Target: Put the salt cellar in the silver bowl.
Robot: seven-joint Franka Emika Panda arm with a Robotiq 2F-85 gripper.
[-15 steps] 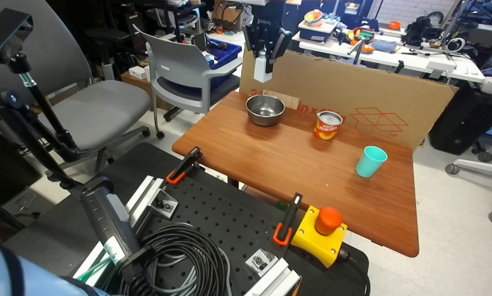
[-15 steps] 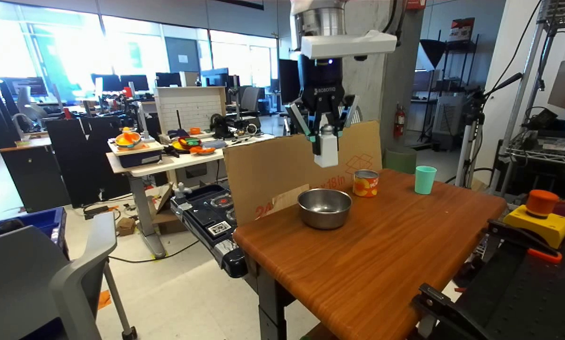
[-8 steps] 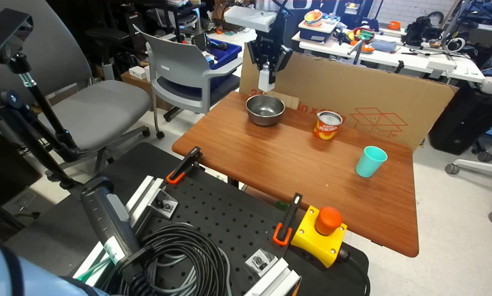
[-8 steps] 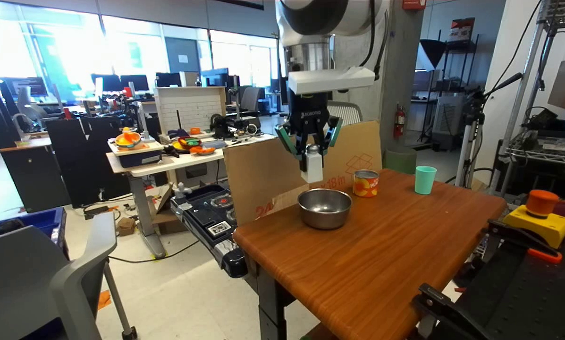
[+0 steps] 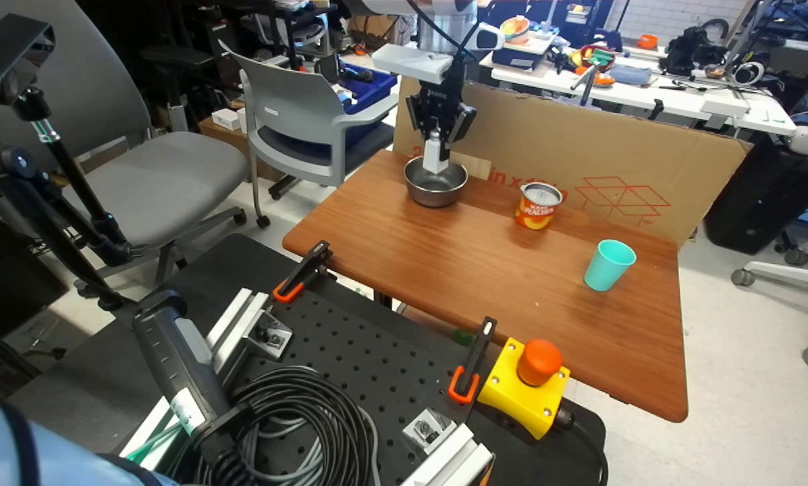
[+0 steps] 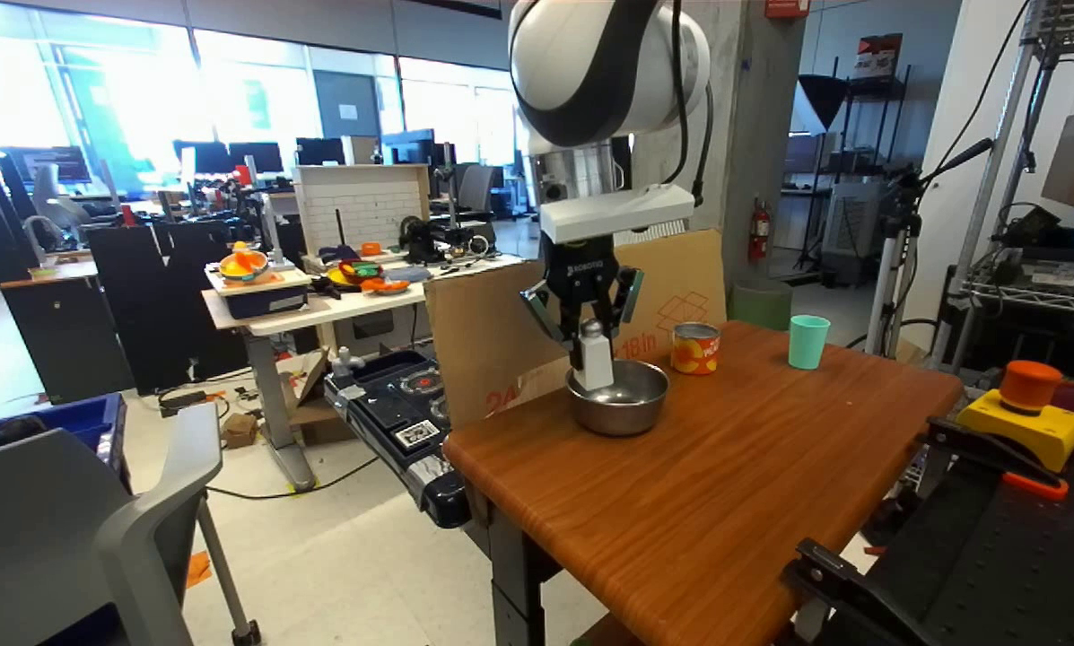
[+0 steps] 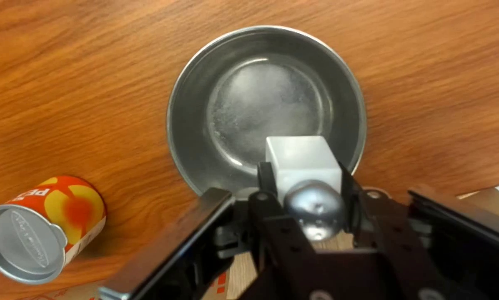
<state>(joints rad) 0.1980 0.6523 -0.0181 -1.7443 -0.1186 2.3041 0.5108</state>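
The salt cellar is a white square shaker with a rounded silver top, seen in both exterior views [image 5: 435,156] [image 6: 596,363] and in the wrist view [image 7: 301,152]. My gripper [image 5: 437,148] is shut on its sides, as the wrist view [image 7: 305,179] shows. The cellar is roughly upright, base down, over one side of the silver bowl's opening. The silver bowl [image 5: 437,197] stands on the table in both exterior views [image 6: 622,417], and its bare inside shows in the wrist view [image 7: 266,96]. I cannot tell whether the cellar's base is below the rim.
A peach can [image 5: 537,209] stands beside the bowl, also in the wrist view [image 7: 72,208]. A teal cup [image 5: 606,266] stands farther along the wooden table [image 5: 485,270]. A cardboard sheet [image 6: 537,314] rises along the table's edge behind the bowl.
My gripper has come down with the salt cellar held, from well above the table to the bowl's opening, shifting slightly leftward in an exterior view. The bowl, can and cup have not moved.
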